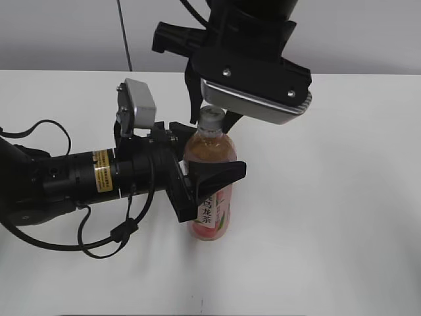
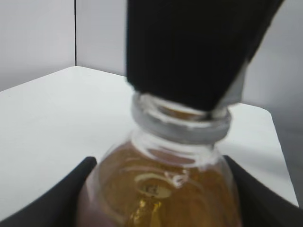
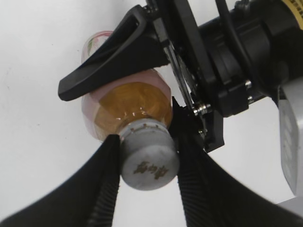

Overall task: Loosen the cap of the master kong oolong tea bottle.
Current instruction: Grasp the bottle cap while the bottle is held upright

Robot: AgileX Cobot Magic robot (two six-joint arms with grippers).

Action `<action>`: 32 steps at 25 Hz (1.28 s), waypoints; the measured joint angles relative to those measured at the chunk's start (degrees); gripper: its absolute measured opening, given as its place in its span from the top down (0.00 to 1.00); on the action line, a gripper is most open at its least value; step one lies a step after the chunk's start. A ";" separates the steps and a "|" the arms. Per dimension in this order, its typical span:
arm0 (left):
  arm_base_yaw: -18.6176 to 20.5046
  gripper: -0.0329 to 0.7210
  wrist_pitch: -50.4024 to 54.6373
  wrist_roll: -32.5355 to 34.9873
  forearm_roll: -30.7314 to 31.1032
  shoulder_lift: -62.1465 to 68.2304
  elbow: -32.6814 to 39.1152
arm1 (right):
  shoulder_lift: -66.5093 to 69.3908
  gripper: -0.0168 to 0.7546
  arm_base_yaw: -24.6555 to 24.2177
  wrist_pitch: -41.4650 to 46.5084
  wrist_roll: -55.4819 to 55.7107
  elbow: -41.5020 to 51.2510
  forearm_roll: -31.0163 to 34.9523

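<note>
The master kong oolong tea bottle [image 1: 212,197] stands upright on the white table, amber tea inside, pink label low down. My left gripper [image 1: 200,187] comes in from the left and is shut on the bottle's body; the bottle's shoulder fills the left wrist view [image 2: 161,189]. The white cap [image 1: 210,118] sits on the neck. My right gripper [image 3: 147,161] comes down from above and is shut on the cap [image 3: 147,163], both ribbed fingers pressed against its side. The bottle also shows in the right wrist view [image 3: 128,106]. In the left wrist view a right finger [image 2: 189,47] hides most of the cap.
The white table [image 1: 342,217] spreads out around the bottle. The left arm's black body and cables [image 1: 59,184] lie across the table's left side. A grey wall runs behind the table's far edge.
</note>
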 joint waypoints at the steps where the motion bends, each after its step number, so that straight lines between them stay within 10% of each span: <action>1: 0.05 0.35 0.00 0.00 0.04 0.00 0.00 | 0.00 0.61 0.00 0.00 -0.22 0.00 0.20; 17: 0.17 0.35 -0.16 0.00 0.51 0.00 0.00 | 0.00 0.60 -0.05 0.18 8.69 0.00 0.54; 32: 0.21 0.35 -0.31 0.06 0.80 0.00 0.00 | -0.06 0.29 -0.05 -0.46 31.42 0.00 4.37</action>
